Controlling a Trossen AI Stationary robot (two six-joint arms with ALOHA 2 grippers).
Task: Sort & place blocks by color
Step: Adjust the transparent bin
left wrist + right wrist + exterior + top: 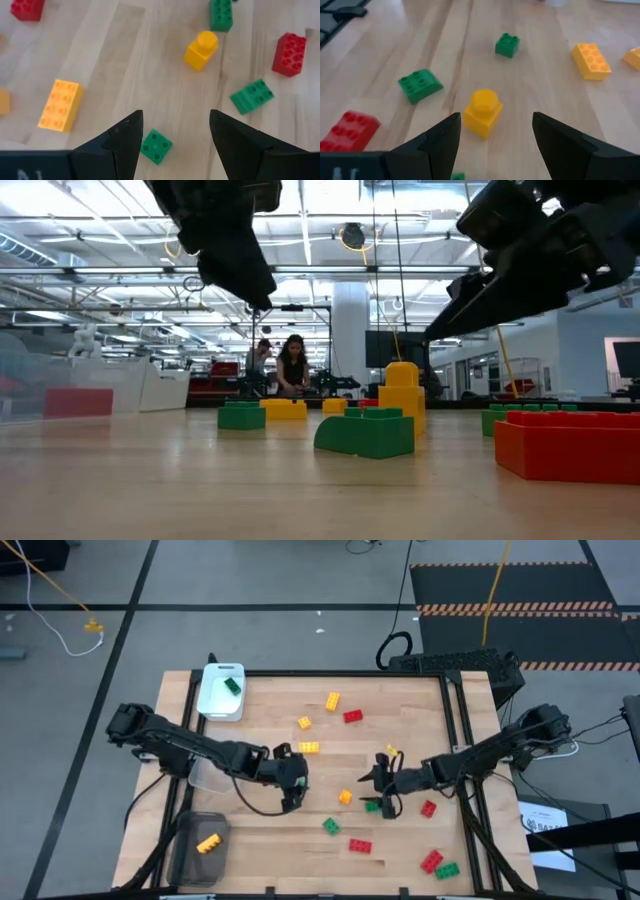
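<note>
The high view shows the white tray (221, 695) (green block (233, 686) inside); both grippers spread.

I see a wooden table (410, 710). White tray (214, 702) at its far left corner, clear tray (206, 776) on the left edge, dark tray (186, 858) near left. Two people (283, 366) in the background room.
</note>
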